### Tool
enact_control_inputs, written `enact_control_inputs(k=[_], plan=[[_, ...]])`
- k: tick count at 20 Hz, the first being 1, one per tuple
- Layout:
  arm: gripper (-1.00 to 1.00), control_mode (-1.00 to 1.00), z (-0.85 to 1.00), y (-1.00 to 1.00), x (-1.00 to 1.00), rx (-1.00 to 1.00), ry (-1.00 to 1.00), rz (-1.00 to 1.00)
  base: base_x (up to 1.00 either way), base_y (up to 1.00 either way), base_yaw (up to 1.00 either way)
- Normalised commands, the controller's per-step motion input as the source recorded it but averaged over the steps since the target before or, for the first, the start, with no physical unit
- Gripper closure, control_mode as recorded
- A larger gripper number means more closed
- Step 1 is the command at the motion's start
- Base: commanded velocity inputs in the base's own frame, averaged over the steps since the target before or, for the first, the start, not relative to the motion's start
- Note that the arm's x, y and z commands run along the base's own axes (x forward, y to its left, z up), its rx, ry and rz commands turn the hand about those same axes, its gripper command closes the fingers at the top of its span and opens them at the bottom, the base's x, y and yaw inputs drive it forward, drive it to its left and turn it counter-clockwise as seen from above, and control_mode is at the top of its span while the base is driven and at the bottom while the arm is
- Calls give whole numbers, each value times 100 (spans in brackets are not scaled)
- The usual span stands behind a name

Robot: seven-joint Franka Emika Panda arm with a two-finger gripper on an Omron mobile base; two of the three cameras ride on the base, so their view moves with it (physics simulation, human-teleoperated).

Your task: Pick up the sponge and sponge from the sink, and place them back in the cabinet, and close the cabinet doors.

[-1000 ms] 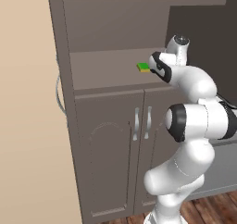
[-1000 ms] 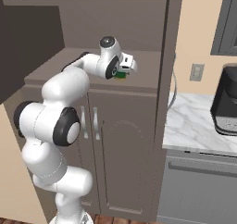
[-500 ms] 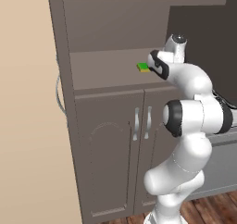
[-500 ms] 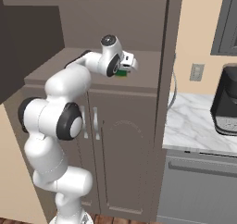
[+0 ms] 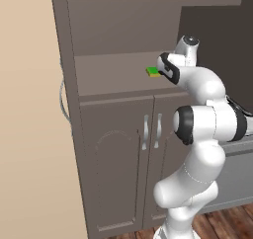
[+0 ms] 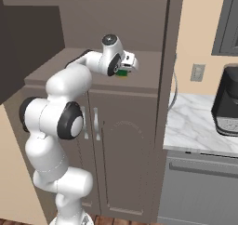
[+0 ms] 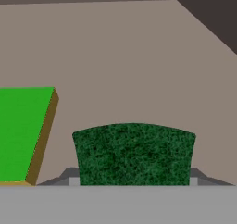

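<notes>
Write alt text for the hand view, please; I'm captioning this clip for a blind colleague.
Seen from the gripper, a dark green sponge is clamped between its fingers over the grey-brown cabinet shelf. A second, bright green sponge with a yellow layer lies flat on the shelf to the left, apart from the held one.

Arm reaching over the open cabinet shelf

The cabinet (image 5: 113, 45) is seen with its upper compartment open, a bare grey-brown shelf lying above a pair of closed lower doors (image 5: 148, 169) with arched panels and silver handles. A small green-topped sponge (image 5: 153, 71) with a yellow layer is seen just over the right part of that shelf, directly at the gripper (image 5: 161, 71). The fingers are hidden behind the hand, so the grasp itself cannot be made out. A beige wall is seen at the left.
</notes>
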Motion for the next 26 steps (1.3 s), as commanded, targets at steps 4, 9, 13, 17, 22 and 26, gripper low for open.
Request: enact_control_inputs(k=[4,9,13,17,22,26], plan=[[-100,-100,0,0,0,0,0,0,0,0,0],[-100,-100,0,0,0,0,0,0,0,0,0],[-100,-100,0,0,0,0,0,0,0,0,0],[-100,-100,0,0,0,0,0,0,0,0,0],[-100,-100,0,0,-2,0,0,0,0,0,0],[-100,-100,0,0,-13,0,0,0,0,0,0]])
